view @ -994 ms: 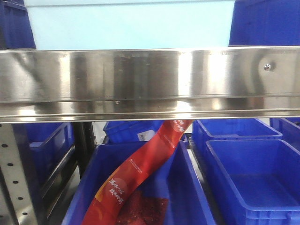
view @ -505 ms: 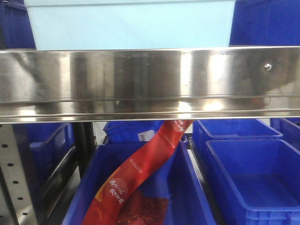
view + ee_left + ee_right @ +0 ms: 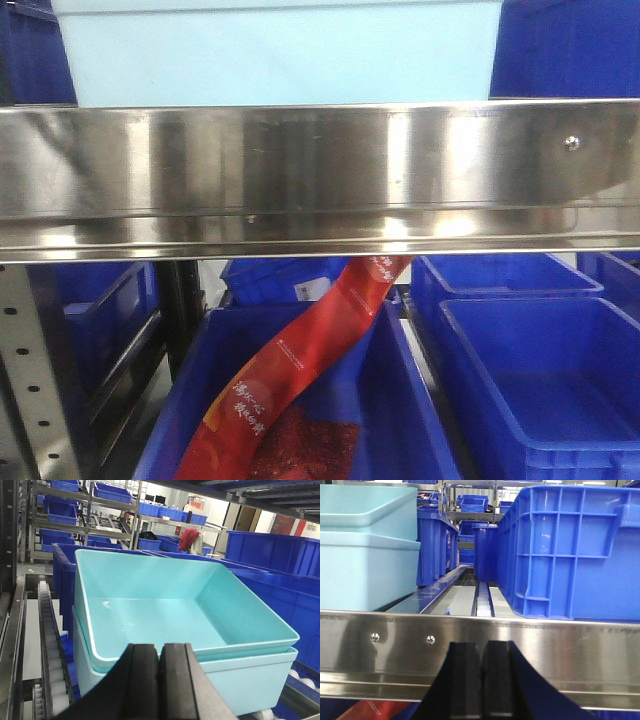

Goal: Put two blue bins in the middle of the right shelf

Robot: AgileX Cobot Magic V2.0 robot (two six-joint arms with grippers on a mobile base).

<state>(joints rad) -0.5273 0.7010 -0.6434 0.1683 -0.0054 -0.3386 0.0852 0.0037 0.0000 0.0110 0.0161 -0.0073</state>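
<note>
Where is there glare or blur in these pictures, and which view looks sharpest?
Front view: bright glare streaks on the steel shelf rail, and the pale bin above looks washed out. Left wrist view: the stacked teal bins are sharp, the closed left gripper is soft, the background is hazy. Right wrist view: the blue crate is crisp, the closed right gripper is dark and blurred.

A pale turquoise bin [image 3: 275, 50] is sitting above the steel shelf rail [image 3: 320, 180], while a red packet strip [image 3: 300, 365] is draping into a blue bin [image 3: 410, 400] below.
</note>
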